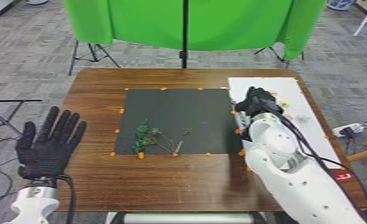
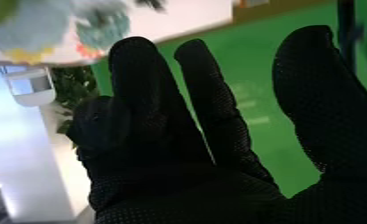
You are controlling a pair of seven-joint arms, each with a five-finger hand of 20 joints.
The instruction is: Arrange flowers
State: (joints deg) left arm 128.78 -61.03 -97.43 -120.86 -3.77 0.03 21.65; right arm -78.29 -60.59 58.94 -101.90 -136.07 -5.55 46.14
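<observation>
Right hand (image 1: 258, 103) (black-gloved) over the white sheet (image 1: 266, 82), near flowers (image 1: 284, 105).

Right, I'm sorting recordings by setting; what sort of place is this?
Likely a robotics lab or studio: a green backdrop behind the wooden table, grey office-style flooring and a robot's white right arm.

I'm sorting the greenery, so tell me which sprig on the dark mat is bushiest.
The leftmost sprig: its green foliage is dense, while the other sprigs look thin and sparse.
</observation>
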